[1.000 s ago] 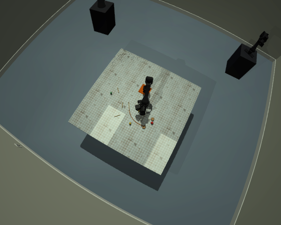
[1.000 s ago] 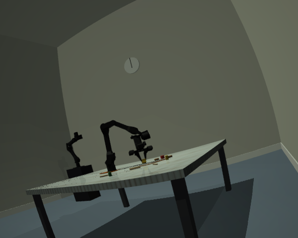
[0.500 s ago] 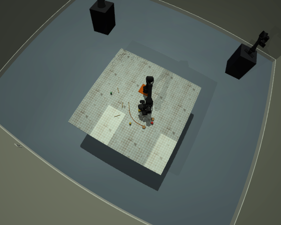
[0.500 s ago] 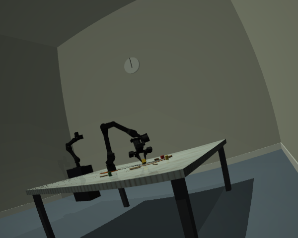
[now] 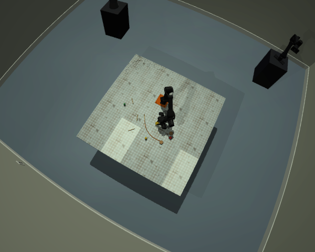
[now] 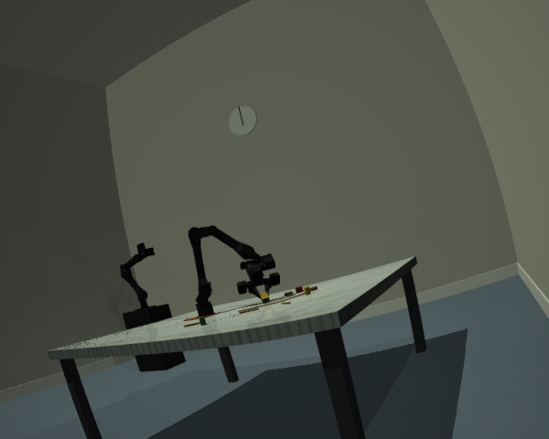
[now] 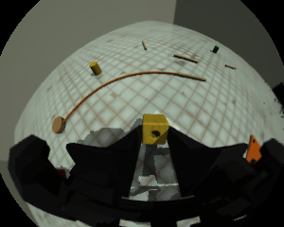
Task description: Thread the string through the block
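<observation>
My gripper (image 5: 157, 124) (image 6: 264, 295) (image 7: 153, 128) is shut on the yellow block, tilted, with the fingertips on two opposite sides. The block (image 6: 264, 297) (image 7: 155, 123) shows a dark hole in the face toward the wrist camera; I cannot tell clearly whether it touches the table. Nothing shows through the hole. The round wooden button (image 5: 161, 142) (image 7: 58, 125) is on the table. The orange-brown string (image 7: 151, 72) curves from it around the far side of the block, clear of it. The thin stick (image 5: 144, 117) (image 7: 193, 77) on its free end lies on the table.
Three loose sticks lie beyond the string, one of them a dark stick (image 5: 131, 129) (image 7: 186, 59). A yellow cylinder (image 5: 145, 138) (image 7: 96, 68), a green piece (image 5: 124, 104) (image 7: 216, 49), a red piece (image 5: 170, 137) and a brown disc (image 5: 171, 133) stand around. An orange plate (image 5: 159, 101) is at the arm's base.
</observation>
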Action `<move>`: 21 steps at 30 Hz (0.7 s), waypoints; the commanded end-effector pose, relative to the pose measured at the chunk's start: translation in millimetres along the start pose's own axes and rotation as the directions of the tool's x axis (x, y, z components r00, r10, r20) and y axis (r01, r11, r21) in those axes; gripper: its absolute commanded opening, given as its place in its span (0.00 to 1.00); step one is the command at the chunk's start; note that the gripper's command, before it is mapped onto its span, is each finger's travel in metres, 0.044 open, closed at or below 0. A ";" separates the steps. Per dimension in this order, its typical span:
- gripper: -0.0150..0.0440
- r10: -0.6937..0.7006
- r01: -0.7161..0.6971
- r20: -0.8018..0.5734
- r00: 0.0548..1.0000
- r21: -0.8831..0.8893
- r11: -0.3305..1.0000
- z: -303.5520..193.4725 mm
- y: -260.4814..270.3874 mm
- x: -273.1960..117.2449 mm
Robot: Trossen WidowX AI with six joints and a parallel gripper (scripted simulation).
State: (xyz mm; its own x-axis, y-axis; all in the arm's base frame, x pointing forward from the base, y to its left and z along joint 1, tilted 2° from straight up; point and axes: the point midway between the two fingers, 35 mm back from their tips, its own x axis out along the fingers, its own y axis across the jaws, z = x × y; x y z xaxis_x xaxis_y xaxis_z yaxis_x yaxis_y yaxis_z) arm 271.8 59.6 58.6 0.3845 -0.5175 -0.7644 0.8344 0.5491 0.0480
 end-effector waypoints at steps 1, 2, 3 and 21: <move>0.25 -0.016 0.017 0.061 0.998 -0.006 1.000 -5.4 -2.4 1.9; 0.25 -0.018 0.018 0.076 0.997 -0.006 1.000 -6.3 -2.5 1.8; 0.25 -0.018 0.019 0.091 0.996 -0.006 1.000 -7.1 -2.6 1.7; 0.66 -0.010 0.010 0.151 0.988 -0.001 1.000 -9.6 -0.4 -10.8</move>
State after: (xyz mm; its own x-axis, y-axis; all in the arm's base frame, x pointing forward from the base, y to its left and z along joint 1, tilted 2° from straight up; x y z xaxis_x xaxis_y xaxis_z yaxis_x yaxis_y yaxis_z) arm 265.9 65.5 53.8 0.4309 -0.6213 -0.6545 0.8388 0.5433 0.0365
